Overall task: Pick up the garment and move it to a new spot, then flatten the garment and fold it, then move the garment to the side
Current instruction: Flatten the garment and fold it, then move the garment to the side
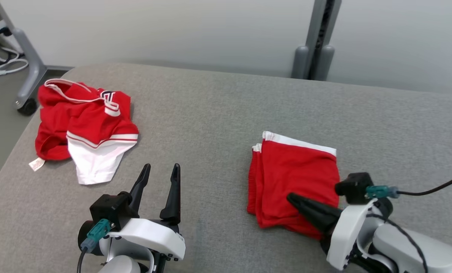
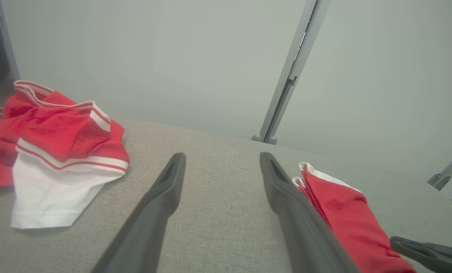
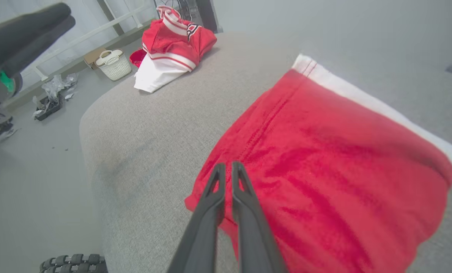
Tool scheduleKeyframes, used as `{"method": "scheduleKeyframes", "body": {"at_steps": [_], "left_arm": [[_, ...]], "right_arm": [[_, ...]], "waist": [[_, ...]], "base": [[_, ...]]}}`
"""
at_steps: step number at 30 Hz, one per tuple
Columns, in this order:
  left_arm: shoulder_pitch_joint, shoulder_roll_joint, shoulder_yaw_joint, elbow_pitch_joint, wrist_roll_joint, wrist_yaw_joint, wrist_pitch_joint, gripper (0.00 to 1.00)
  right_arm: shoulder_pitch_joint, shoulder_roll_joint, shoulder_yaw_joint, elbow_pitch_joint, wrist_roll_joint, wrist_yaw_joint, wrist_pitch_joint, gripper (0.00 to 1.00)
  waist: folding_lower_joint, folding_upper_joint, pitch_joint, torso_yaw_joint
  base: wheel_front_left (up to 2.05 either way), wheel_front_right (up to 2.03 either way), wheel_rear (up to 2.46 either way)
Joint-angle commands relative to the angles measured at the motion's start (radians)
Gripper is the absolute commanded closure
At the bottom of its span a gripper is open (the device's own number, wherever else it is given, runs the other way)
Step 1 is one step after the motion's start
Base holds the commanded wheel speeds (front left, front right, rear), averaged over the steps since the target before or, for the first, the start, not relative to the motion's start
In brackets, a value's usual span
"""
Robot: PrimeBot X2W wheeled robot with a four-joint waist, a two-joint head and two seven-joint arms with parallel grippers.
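The garment [image 1: 298, 170] is red and lies folded on the grey table [image 1: 210, 125], on my right side. It makes a flat, nearly square packet. A white band [image 1: 301, 143] runs along its far edge, and the stacked layers show at its left edge.

My right claw [image 1: 291, 197] is clenched, with the two fingers pressed close together. It comes in from the right, and its tips are well over the garment. In the right wrist view the claw [image 3: 228, 165] points over the red cloth [image 3: 324, 159], close to its near left edge. Whether some cloth is pinched between the fingers, I cannot tell.

My left claw [image 1: 161, 167] is released, with its fingers spread wide and nothing between them. It stands over bare table, left of the garment and not touching it. In the left wrist view I see grey table between the claw's [image 2: 222, 156] fingers, and the garment [image 2: 347, 212] just beyond the right finger.

A jersey [image 1: 85, 121], red and white, lies crumpled at the far left of the table, well apart from the garment. A small label shows at its near left edge.

A grey post [image 1: 317, 38] stands at the wall behind the table. In the right wrist view a pale basket [image 3: 114, 64] sits on the floor beyond the table.
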Motion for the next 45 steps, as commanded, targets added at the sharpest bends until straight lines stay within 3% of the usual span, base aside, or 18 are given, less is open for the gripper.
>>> {"method": "scheduleKeyframes", "body": {"at_steps": [1,2,3,11,13,20,29,45], "left_arm": [[0.015,0.008,0.0,-0.004,-0.004,0.006,0.002,0.0],[0.018,0.01,-0.002,-0.005,-0.002,0.007,0.002,0.0],[0.02,0.011,-0.003,-0.006,-0.002,0.008,0.003,0.0],[0.043,0.022,-0.004,-0.013,-0.008,0.018,0.012,0.0],[0.053,0.027,-0.004,-0.016,-0.007,0.023,0.013,0.0],[0.056,0.037,-0.004,-0.023,-0.006,0.029,0.015,0.0],[0.041,0.037,-0.005,-0.03,-0.006,0.031,0.016,0.0],[0.014,0.028,0.0,-0.023,-0.005,0.021,0.003,0.0]], "right_arm": [[-0.009,-0.017,-0.015,0.0,0.011,0.0,-0.025,0.56],[-0.009,-0.023,-0.026,0.003,0.016,0.0,-0.034,0.2],[-0.008,-0.028,-0.041,0.007,0.018,0.0,-0.04,0.0],[0.051,-0.047,-0.221,0.055,-0.002,0.0,-0.058,0.0],[0.107,-0.042,-0.334,0.066,-0.035,0.0,-0.057,0.0],[0.212,-0.014,-0.512,0.108,-0.095,0.0,-0.058,0.0],[0.263,0.059,-0.602,0.209,-0.082,0.0,0.006,0.0],[0.208,0.174,-0.666,0.422,0.072,0.0,0.178,0.0]], "waist": [[0.0,0.0,-0.026,-0.031],[0.0,0.0,-0.032,-0.038],[0.0,0.0,-0.038,-0.046],[0.0,0.0,-0.071,-0.089],[0.0,0.0,-0.075,-0.098],[0.0,0.0,-0.076,-0.098],[0.0,0.0,-0.055,-0.045],[0.0,0.0,-0.005,0.09]], "base": [[0.0,0.0,0.0],[0.0,0.0,0.0],[0.0,0.0,0.0],[0.0,0.0,0.0],[0.0,0.0,0.0],[0.0,0.0,0.0],[0.0,0.0,0.0],[0.0,0.0,0.0]]}}
